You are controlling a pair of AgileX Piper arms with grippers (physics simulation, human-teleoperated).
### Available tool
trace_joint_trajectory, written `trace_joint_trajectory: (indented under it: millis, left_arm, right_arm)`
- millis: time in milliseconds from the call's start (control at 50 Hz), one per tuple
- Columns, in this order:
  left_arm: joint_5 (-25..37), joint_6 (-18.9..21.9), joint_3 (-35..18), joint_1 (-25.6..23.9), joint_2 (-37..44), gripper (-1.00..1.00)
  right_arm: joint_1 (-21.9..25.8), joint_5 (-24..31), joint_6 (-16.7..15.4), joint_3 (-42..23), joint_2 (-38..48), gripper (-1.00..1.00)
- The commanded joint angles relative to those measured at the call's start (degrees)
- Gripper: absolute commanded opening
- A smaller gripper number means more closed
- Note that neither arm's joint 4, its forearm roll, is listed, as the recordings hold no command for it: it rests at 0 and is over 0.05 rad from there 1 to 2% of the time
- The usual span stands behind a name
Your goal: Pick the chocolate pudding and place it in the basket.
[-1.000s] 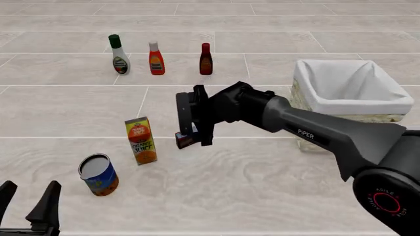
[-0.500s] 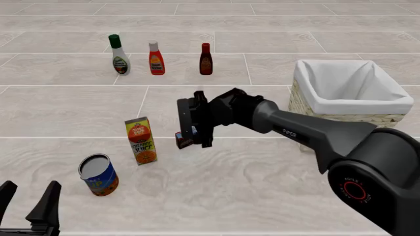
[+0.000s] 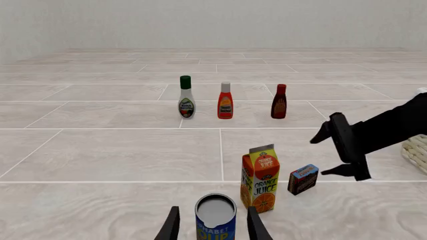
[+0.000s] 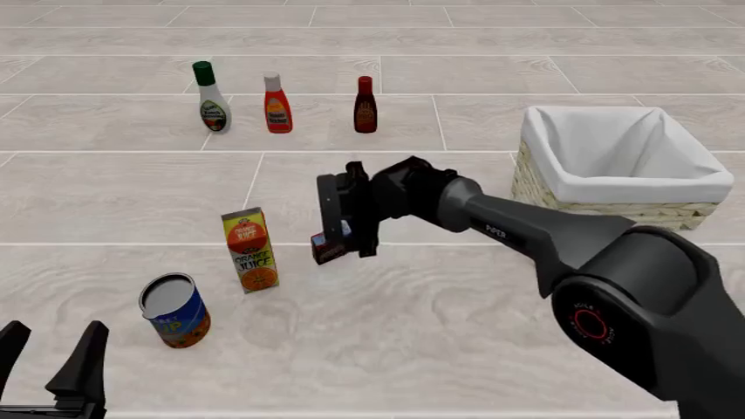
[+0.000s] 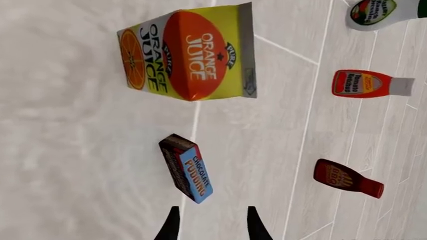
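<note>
- The left tool (image 4: pixel 49 360) sits low at the near left corner of the bench (image 4: pixel 466 332) in the front view, its two dark fingers spread apart and holding nothing.
- A soup can (image 4: pixel 176 311) stands just ahead of it, blue and orange, its grey top showing; in the left wrist view the can (image 3: pixel 215 218) lies right past the fingertips.
- A juice carton (image 4: pixel 249 249) stands upright a little beyond the can and to its right, orange and yellow.
- Far back stand three bottles in a row: a white dressing bottle (image 4: pixel 211 98) with a green cap, a red ketchup bottle (image 4: pixel 277 104), and a dark sauce bottle (image 4: pixel 365 106).
- The pudding (image 4: pixel 327 248), a small dark box with a blue face and red edging, rests on the bench just right of the carton, a small gap between them.
- In the right wrist view the pudding (image 5: pixel 187 168) lies apart from the fingertips, not touched by them.
- The right tool (image 4: pixel 349 212) hangs just above and behind the pudding, its fingers parted and empty.
- The right arm (image 4: pixel 547 253) reaches in from the near right corner across the bench.
- The basket (image 4: pixel 617 161), wicker with a white liner, stands at the far right, well apart from the pudding.
</note>
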Motion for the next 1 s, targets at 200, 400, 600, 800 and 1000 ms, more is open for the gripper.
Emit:
trace_joint_trajectory:
  millis: [200,400,600,800,1000]
  left_arm:
    - [0.1,0.0,-0.1,0.0,-0.1,1.0]
    - [0.1,0.0,-0.1,0.0,-0.1,1.0]
    - [0.1,0.0,-0.1,0.0,-0.1,1.0]
    - [0.1,0.0,-0.1,0.0,-0.1,1.0]
    - [0.1,0.0,-0.1,0.0,-0.1,1.0]
  right_arm:
    - [-0.6,1.8,0.3,-6.2,4.9,1.0]
    - [-0.3,2.6,0.7,-8.3,6.6,1.0]
    - [0.4,2.7,1.6,-8.7,7.7,1.0]
    - [0.7,3.2,1.9,-9.8,8.8,1.0]
    - [0.7,3.3,2.2,-10.3,9.5,1.0]
